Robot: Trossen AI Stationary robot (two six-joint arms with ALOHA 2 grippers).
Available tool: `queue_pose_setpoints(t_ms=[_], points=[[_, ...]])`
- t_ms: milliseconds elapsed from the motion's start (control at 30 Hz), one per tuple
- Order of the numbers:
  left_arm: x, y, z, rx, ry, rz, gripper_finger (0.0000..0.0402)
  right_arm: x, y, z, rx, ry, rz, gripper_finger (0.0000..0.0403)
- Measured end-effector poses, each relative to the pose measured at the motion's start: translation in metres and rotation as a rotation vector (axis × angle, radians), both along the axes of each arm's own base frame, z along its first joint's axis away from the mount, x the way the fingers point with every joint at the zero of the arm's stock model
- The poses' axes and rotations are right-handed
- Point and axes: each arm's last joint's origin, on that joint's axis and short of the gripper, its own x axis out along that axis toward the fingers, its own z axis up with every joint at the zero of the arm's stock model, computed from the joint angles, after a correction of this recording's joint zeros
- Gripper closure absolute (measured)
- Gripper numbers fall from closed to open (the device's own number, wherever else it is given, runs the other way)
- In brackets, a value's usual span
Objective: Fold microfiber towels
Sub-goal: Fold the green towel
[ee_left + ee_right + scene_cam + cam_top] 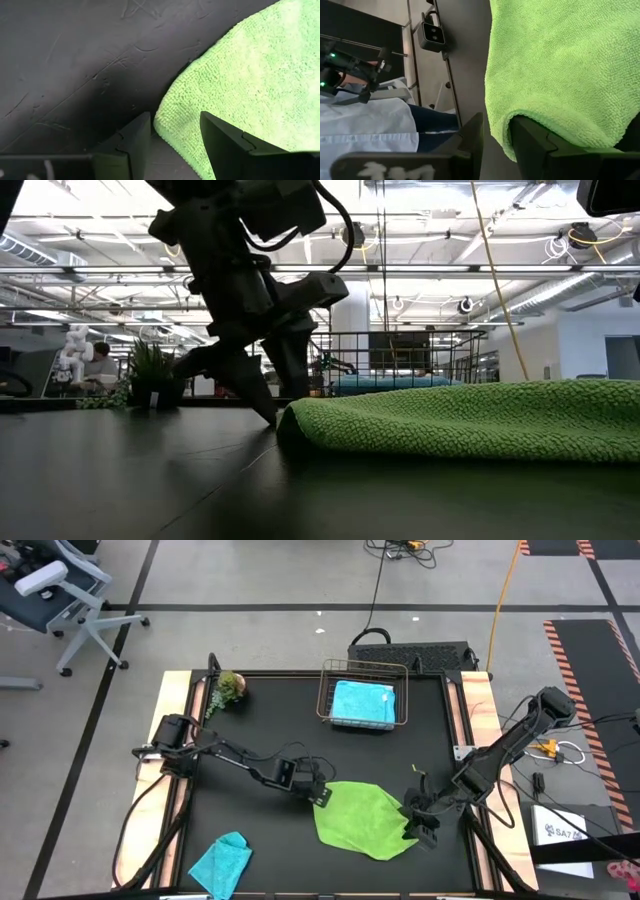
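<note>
The lime green towel (355,820) lies spread on the black table, with its left corner (167,125) and right edge near the two grippers. My left gripper (322,798) is open and low over the table, and its fingers stand on either side of that left corner. My right gripper (415,830) is open at the towel's right edge. A teal towel (222,862) lies crumpled at the near left. A sky blue towel (362,703) lies folded in the wire basket (325,690). The white and pink towels are out of view. My right gripper has the lime green towel's right edge (501,134) between its two open fingers, not yet pinched. The cloth is draped over one finger (535,137) and curls down into the gap. The fingers come in low from the table's right side. The rest of the towel lies on the table.
A small green plant (230,687) stands at the far left of the table. The wire basket stands at the far middle. A small camera (432,34) sits on the table's near edge. A person in a light blue shirt (370,125) is beyond that edge.
</note>
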Motion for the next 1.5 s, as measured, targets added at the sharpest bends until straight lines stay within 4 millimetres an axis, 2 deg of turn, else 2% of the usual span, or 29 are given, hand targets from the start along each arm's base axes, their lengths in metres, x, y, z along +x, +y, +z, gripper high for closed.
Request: queue_pose_setpoints(t_ms=[233,333,467,500,567,700,833,1000,1100,1300,1500], points=[[0.002,-0.002,-0.001,0.008,-0.023,0.0,0.0239,0.0,0.0,0.0,0.0,0.0,0.0,0.0314],[0.001,-0.005,-0.001,0.044,-0.026,-0.002,0.0286,0.0,0.0,0.0,0.0,0.0,0.0,0.0314],[0.002,-0.008,-0.001,0.09,-0.05,-0.037,0.038,0.0,0.0,0.0,0.0,0.0,0.0,0.0314],[0.002,-0.009,-0.001,0.09,-0.055,-0.043,0.0388,0.0,0.0,0.0,0.0,0.0,0.0,0.0314],[0.002,-0.01,0.0,0.104,-0.059,-0.055,0.039,0.0,0.0,0.0,0.0,0.001,0.0,0.0314],[0.0,-0.006,0.013,0.146,-0.082,-0.063,0.0396,0.0,0.0,0.0,-0.003,0.002,0.001,0.0314],[-0.004,0.007,0.058,0.214,-0.214,-0.032,0.0398,0.0,0.0,0.0,-0.005,0.004,0.001,0.0314],[-0.02,0.016,0.11,0.359,-0.349,-0.002,0.0398,0.0,0.0,0.0,-0.01,-0.003,0.008,0.0314],[-0.028,0.018,0.129,0.405,-0.396,0.006,0.0398,0.0,0.0,0.0,-0.035,-0.028,0.022,0.0314],[-0.03,0.002,0.129,0.357,-0.414,-0.043,0.0399,0.012,-0.016,0.001,-0.277,-0.182,-0.069,0.0314],[-0.03,-0.025,0.116,0.262,-0.398,-0.13,0.0398,0.03,-0.052,-0.002,-0.444,-0.174,-0.139,0.0314]])
